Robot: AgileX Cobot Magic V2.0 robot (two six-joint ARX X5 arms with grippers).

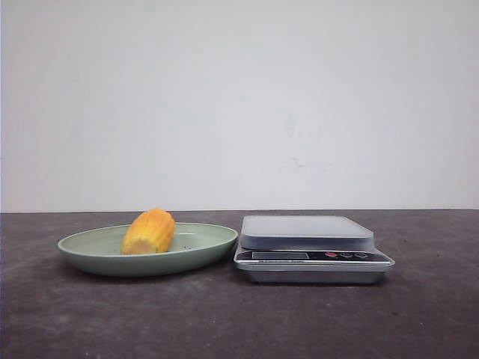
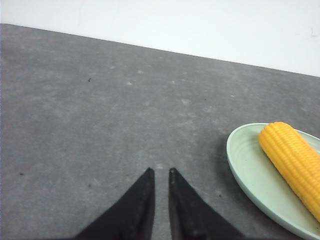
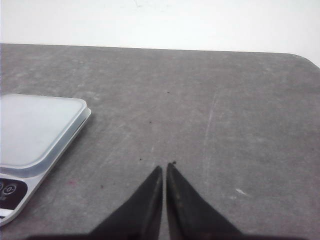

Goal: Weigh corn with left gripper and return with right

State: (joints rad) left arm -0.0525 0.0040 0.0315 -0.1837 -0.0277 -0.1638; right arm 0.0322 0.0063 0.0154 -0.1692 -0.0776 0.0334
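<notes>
Looking forward over the dark grey speckled worktop (image 1: 239, 321), we see the short yellow-orange corn cob with ribbed kernel rows (image 1: 149, 232) lying on its side in a shallow pale green oval plate (image 1: 90, 254), on the left half of the scene. Just beside the plate, on its right, stands a silver digital kitchen scale with a frosted grey weighing platform (image 1: 307, 232); plate rim and scale look close, though we cannot tell whether they touch. Nothing rests on the platform. A plain white wall closes the back.

From the left wrist we note our left hand (image 2: 160, 172), its two dark pointed fingers (image 2: 137, 210) nearly together with only a thin gap between the tips, holding nothing, poised over bare worktop. The corn and plate sit off to one side of it, apart from the fingers.

From the right wrist we note our right hand (image 3: 164, 167), fingertips almost touching, also holding nothing, over bare worktop, the scale's corner and button panel near it.
</notes>
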